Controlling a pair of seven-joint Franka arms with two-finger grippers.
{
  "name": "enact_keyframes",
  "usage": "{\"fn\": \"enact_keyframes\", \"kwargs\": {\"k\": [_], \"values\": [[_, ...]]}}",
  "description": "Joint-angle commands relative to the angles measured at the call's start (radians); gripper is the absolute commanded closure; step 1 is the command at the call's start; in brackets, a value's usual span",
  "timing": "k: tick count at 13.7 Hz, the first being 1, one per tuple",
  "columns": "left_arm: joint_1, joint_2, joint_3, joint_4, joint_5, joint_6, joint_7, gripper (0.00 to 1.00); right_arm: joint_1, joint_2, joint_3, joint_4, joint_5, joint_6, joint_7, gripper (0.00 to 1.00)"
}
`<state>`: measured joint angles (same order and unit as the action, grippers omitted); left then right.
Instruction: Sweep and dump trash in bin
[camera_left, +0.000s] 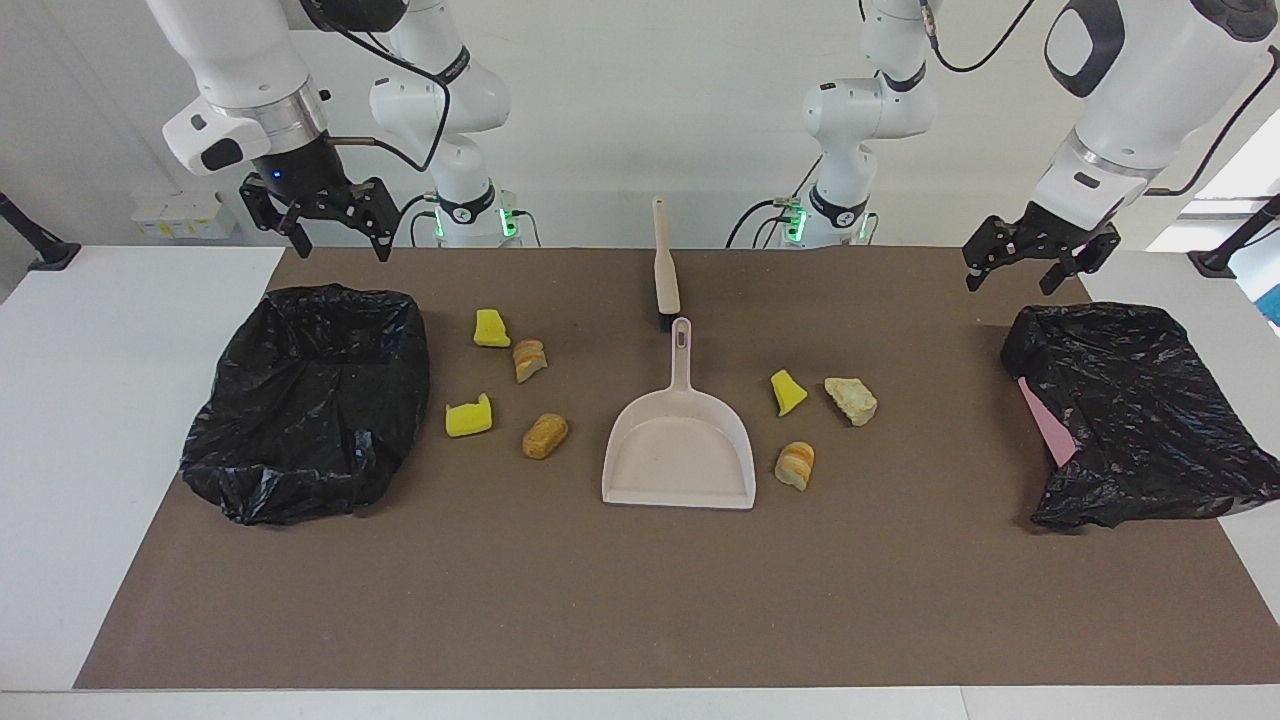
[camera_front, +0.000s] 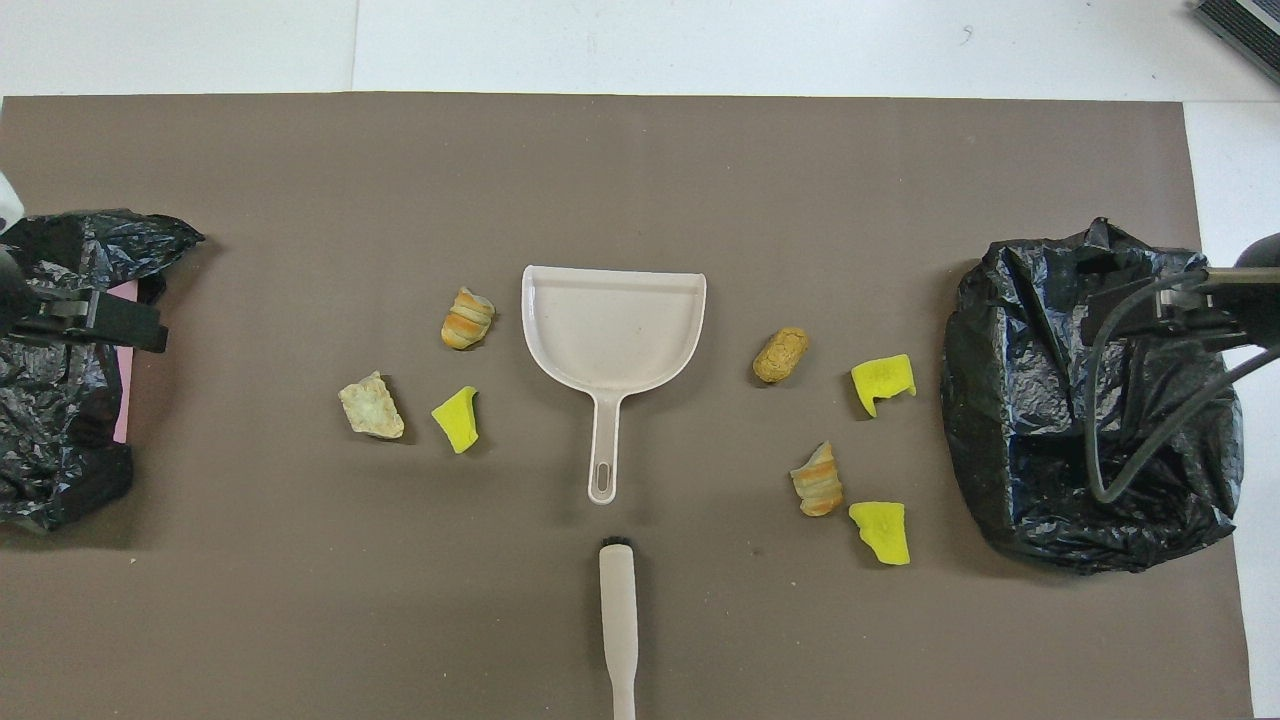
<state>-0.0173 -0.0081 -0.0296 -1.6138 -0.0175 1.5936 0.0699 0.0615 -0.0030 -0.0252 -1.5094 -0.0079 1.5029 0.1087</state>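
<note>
Several pieces of trash lie on the brown mat around a beige dustpan (camera_left: 678, 450) (camera_front: 612, 330). Toward the right arm's end are two yellow sponge chunks (camera_left: 491, 328) (camera_left: 468, 417) and two bread lumps (camera_left: 529, 359) (camera_left: 545, 436). Toward the left arm's end are a yellow chunk (camera_left: 787, 391), a pale lump (camera_left: 850, 400) and a striped bread lump (camera_left: 795, 465). A beige brush (camera_left: 665, 270) (camera_front: 618, 620) lies nearer the robots, in line with the dustpan's handle. My right gripper (camera_left: 340, 250) is open and empty, up over the near rim of a black-bagged bin (camera_left: 250, 490). My left gripper (camera_left: 1010, 285) is open and empty.
A second bin (camera_left: 1150, 500), pink under its black bag, lies at the left arm's end of the mat, and the left gripper hangs over its near edge. White tabletop (camera_left: 100, 400) flanks the mat on both ends. A cable (camera_front: 1130, 440) hangs over the right arm's bin.
</note>
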Motion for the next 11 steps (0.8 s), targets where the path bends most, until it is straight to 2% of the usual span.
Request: {"fn": "enact_keyframes", "kwargs": {"k": [1, 6, 11], "values": [[-0.003, 0.003, 0.002, 0.008, 0.002, -0.021, 0.010, 0.00, -0.022, -0.017, 0.022, -0.014, 0.020, -0.013, -0.030, 0.00], [-0.001, 0.000, 0.001, 0.000, 0.002, -0.021, 0.011, 0.00, -0.022, -0.012, 0.022, -0.014, 0.022, -0.006, -0.021, 0.00], [-0.038, -0.016, -0.009, -0.092, 0.001, 0.041, -0.001, 0.00, -0.028, -0.012, 0.019, -0.014, 0.022, -0.004, -0.026, 0.00]]}}
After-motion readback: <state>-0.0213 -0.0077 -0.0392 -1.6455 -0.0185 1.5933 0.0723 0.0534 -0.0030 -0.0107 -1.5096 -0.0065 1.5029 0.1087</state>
